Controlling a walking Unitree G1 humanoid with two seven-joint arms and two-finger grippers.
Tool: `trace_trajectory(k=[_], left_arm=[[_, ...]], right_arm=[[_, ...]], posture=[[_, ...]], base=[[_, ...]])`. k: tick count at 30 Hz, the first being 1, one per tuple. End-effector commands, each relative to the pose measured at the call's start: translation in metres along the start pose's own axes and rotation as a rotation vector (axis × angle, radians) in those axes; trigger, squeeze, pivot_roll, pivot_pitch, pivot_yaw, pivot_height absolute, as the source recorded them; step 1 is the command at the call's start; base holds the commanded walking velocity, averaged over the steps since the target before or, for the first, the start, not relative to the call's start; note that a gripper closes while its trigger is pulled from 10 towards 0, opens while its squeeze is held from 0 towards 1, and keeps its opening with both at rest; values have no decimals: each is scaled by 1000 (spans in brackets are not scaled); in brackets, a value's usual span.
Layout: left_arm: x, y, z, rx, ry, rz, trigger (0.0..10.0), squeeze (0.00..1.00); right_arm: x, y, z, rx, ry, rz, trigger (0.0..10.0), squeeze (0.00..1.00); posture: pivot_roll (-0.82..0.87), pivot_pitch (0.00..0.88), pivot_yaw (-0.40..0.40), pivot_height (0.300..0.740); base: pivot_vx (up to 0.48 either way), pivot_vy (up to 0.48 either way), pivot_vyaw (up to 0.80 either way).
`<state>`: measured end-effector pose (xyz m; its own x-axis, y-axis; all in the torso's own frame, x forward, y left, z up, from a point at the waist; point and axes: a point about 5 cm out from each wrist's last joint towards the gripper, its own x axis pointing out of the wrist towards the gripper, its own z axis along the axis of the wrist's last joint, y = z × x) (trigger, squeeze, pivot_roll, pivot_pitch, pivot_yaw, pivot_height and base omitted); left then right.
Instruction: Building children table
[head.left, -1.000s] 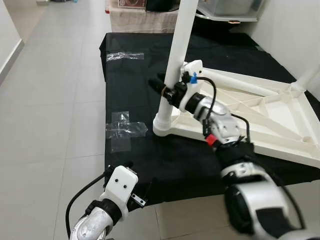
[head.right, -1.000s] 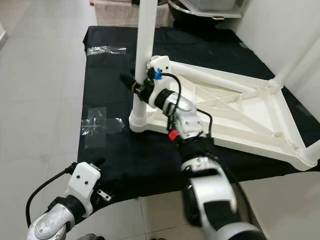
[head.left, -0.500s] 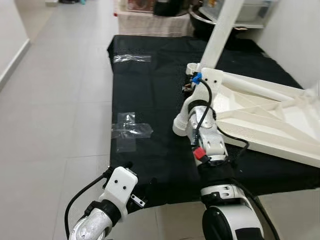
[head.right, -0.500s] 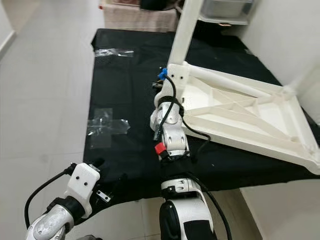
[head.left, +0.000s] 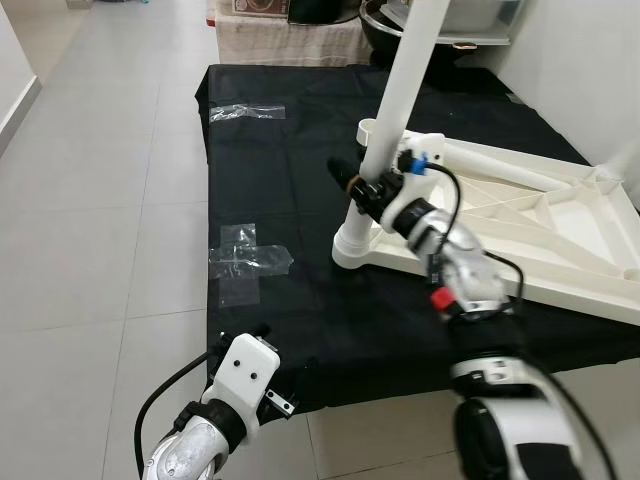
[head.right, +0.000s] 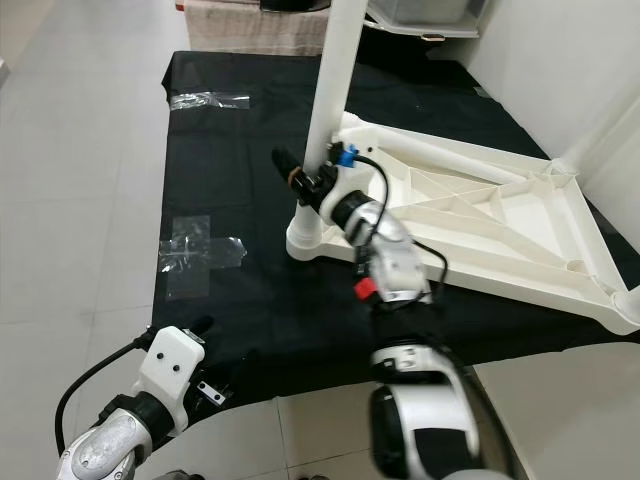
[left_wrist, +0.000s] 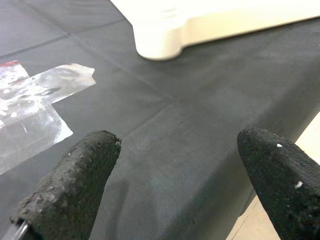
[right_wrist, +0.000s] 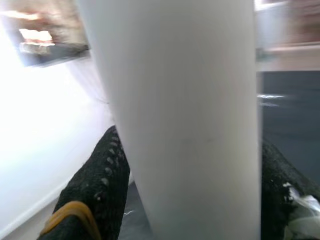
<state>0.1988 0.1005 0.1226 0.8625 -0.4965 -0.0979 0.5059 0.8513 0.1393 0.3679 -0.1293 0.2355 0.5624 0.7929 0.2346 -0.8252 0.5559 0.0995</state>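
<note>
While right gripper (head.left: 352, 183) clamps table leg (head.left: 397, 95), tape (head.left: 247, 263) lies near.

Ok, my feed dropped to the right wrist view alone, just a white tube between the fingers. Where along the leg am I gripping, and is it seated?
Observer: The right gripper holds the white table leg partway up, well above the corner socket of the upturned tabletop. The leg's foot stands in that socket.
Operator: Is the leg straight?
Observer: No, it leans, its top tipping toward the robot's right.
Operator: And the other arm?
Observer: The left gripper hangs open over the near edge of the black cloth, touching nothing.
Operator: Anything near the socket?
Observer: A cross of clear tape lies on the cloth to the robot's left of it.
</note>
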Motion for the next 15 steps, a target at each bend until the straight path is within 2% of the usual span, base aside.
trace_trajectory(k=[1,2,8,11,12,13,14,15], left_arm=[[0,-2,-5,1,23,-3,10000,0],[0,-2,-5,1,23,-3,10000,0],[0,-2,-5,3,23,-7,10000,0],[0,-2,-5,2,26,-10,10000,0],[0,-1,-5,2,27,-12,10000,0],[0,-1,-5,2,27,-12,10000,0],[0,-1,-5,2,27,-14,10000,0],[0,-1,-5,3,26,-15,10000,0]], right_arm=[[9,18,8,88,-31,354,10000,0],[9,18,8,88,-31,354,10000,0],[17,25,7,117,9,529,10000,0],[19,27,4,112,41,562,10000,0],[22,27,-2,76,96,553,10000,0],[22,27,-2,76,96,553,10000,0],[27,25,-9,37,142,512,0,0],[31,21,-14,-15,178,429,0,0]], posture=[[170,116,-140,740],[170,116,-140,740],[170,124,-133,740],[171,127,-133,740],[167,129,-133,740],[167,129,-133,740],[167,127,-132,740],[168,131,-132,740]], base=[[0,0,0],[0,0,0],[0,0,0],[0,0,0],[0,0,0],[0,0,0],[0,0,0],[0,0,0]])
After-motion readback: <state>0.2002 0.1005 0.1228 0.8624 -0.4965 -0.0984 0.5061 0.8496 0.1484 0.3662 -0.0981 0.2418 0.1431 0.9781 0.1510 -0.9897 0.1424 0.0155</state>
